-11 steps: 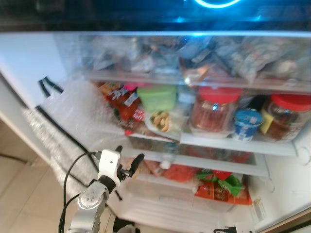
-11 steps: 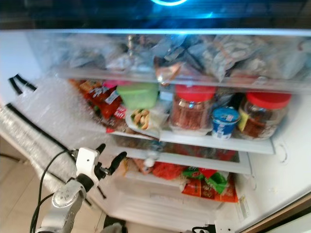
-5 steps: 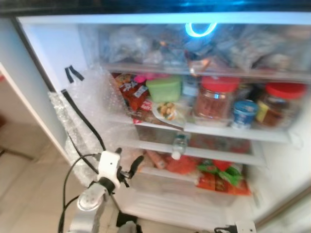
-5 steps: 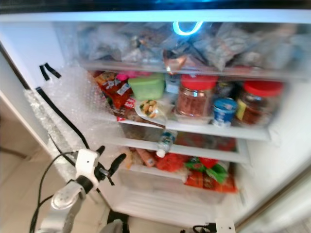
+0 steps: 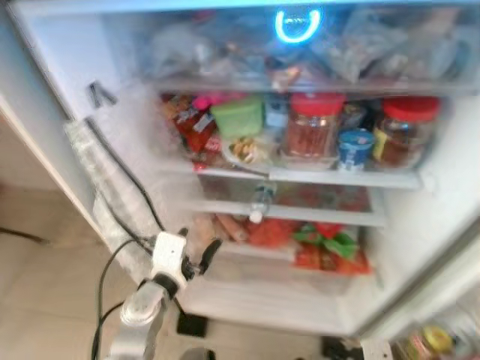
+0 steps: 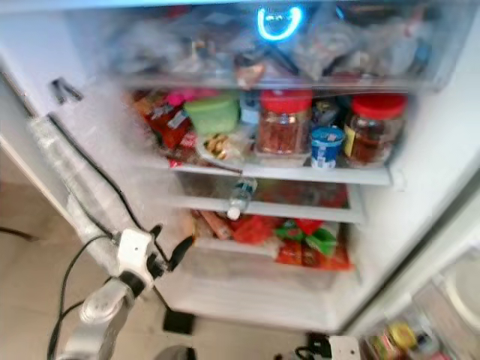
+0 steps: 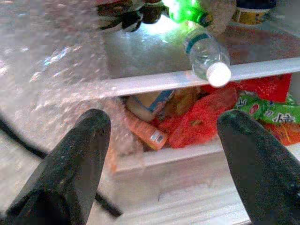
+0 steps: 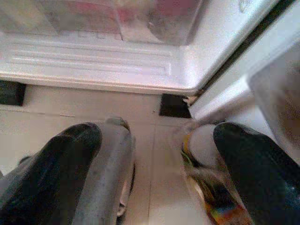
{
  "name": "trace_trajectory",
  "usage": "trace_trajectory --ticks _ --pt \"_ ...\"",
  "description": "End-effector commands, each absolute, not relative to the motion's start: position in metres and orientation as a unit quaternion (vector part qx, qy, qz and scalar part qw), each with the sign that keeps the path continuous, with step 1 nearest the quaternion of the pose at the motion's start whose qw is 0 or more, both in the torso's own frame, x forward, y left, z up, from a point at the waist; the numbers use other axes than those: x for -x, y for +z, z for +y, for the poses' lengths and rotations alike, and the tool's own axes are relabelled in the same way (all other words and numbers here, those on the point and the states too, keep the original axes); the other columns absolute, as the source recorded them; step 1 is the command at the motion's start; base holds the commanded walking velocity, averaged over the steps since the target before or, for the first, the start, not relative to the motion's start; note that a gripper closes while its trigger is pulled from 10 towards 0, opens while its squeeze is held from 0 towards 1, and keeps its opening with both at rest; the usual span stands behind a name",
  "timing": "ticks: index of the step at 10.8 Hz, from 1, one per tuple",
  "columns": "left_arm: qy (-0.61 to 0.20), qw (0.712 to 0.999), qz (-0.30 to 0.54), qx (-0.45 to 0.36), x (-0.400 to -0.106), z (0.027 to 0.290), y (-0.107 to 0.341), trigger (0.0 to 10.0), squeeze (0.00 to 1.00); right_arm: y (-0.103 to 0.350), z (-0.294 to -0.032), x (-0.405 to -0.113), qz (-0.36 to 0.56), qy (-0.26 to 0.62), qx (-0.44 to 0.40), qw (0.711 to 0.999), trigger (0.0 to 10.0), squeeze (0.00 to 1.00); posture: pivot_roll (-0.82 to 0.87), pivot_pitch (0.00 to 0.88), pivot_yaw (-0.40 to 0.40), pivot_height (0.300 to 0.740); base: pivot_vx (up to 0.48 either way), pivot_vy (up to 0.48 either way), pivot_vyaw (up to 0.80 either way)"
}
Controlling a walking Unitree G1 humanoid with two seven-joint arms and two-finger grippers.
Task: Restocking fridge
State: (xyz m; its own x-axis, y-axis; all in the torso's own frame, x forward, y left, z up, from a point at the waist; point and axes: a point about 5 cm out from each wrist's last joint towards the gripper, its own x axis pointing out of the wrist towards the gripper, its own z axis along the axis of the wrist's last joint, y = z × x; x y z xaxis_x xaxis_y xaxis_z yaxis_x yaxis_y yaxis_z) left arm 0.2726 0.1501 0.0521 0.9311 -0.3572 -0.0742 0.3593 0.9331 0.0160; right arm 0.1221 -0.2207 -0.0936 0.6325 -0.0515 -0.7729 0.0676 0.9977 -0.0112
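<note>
Fridge [image 5: 420,225] standing open and pretty packed. Top shelf is a blurry mess of clear bags under a blue ring light [image 5: 297,25]. Next shelf down has a green tub [image 5: 237,116], two red-lidded jars [image 5: 312,127] [image 5: 405,131] with a little blue-lidded cup [image 5: 355,148] between them, plus red snack packets [image 5: 191,127] off to the left. One shelf lower, a water bottle [image 7: 206,56] lies on its side with its white cap poking out over the shelf edge. Under that, the drawer area holds red and green bags [image 5: 330,247] and an orange tube-looking thing [image 7: 145,132], can't tell what exactly.

Left end effector [image 5: 196,253] is raised in front of the lower-left part of the fridge, fingers [image 7: 70,164] spread wide apart with nothing between them, pointed at the drawer stuff below the bottle. Bubble wrap and a black cable [image 5: 124,176] run along the fridge's left wall right beside it.

Right end effector [image 8: 154,178] hangs low, aimed at the tiled floor [image 8: 154,197] by the fridge's bottom edge. Its fingers are also apart and not holding anything. There's something colourful in the fridge door near it, too blurry to call.
</note>
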Motion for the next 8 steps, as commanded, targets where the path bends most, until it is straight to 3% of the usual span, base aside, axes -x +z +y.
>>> trace_trajectory --ticks 1,4,6,8 --pt "-0.177 0.983 0.044 -0.012 -0.272 0.151 0.049 10.0 0.0 -0.11 -0.211 -0.077 0.508 -0.02 -0.019 0.861 10.0 0.0 -0.03 0.017 0.086 0.656 -0.304 0.0 0.0" --pt "-0.148 0.986 0.081 0.002 -0.268 0.162 0.034 10.0 0.0 -0.11 -0.21 -0.078 0.509 -0.019 -0.021 0.861 10.0 0.0 -0.03 0.014 0.089 0.656 -0.311 0.0 0.0" --pt "-0.102 0.983 0.152 0.017 -0.259 0.179 0.006 10.0 0.0 -0.11 -0.209 -0.079 0.508 -0.019 -0.022 0.861 10.0 0.0 -0.03 0.007 0.092 0.656 -0.328 0.0 0.0" --pt "-0.038 0.967 0.252 0.002 -0.244 0.199 -0.025 10.0 0.0 -0.11 -0.209 -0.08 0.507 -0.021 -0.023 0.861 10.0 0.0 -0.02 0.0 0.09 0.656 0.0 0.0 0.0"
